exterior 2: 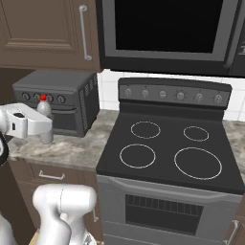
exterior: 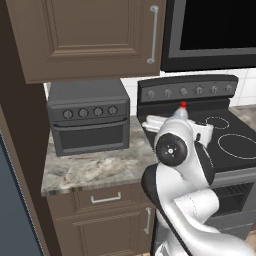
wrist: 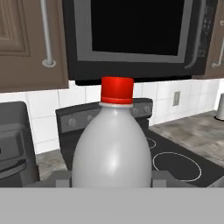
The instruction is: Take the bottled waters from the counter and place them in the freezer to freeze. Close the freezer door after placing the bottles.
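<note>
The red-capped water bottle (wrist: 111, 148) stands upright between my gripper's fingers, close in front of the hand camera. In the right base view the bottle (exterior 2: 44, 109) is over the granite counter (exterior 2: 72, 150), in front of the toaster oven, and my gripper (exterior 2: 43, 128) is shut on its body from the left. In the left base view its red cap and shoulder (exterior: 181, 111) rise just behind my arm, whose bulk hides the hand. The blue-capped bottle is out of view. A slate blue-grey freezer panel (exterior: 10, 210) lines the left edge.
A dark toaster oven (exterior: 89, 117) sits at the back of the counter (exterior: 100, 170). To the right is the black stovetop (exterior 2: 167, 148), with a microwave (exterior 2: 162, 28) above it. Brown wall cupboards (exterior: 85, 35) hang over the toaster oven.
</note>
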Controlling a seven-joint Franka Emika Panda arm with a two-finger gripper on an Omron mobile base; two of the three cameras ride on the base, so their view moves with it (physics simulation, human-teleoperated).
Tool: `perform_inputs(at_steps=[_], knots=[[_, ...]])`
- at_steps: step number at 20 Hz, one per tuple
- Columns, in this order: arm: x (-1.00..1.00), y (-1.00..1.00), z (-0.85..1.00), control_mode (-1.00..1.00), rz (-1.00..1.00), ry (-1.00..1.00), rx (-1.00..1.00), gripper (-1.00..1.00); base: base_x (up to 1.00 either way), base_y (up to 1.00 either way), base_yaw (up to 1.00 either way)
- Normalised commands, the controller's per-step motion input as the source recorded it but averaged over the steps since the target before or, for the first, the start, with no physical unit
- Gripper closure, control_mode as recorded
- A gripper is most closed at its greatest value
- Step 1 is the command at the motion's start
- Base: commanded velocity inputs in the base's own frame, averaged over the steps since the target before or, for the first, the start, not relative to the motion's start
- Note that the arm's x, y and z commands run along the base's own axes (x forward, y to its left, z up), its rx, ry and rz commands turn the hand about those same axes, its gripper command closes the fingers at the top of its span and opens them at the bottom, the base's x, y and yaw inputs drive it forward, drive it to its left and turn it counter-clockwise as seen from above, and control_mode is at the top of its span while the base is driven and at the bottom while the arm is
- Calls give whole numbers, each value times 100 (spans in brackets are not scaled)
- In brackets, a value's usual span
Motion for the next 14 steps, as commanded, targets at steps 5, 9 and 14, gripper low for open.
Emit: perform_inputs(at_steps=[5, 9, 14], knots=[[-48, -40, 9, -100, 28, 3, 0, 100, 0, 0, 0], [-41, -37, 0, -100, 33, 3, -1, 100, 0, 0, 0], [-25, -31, 0, -100, 29, 0, 0, 100, 0, 0, 0]])
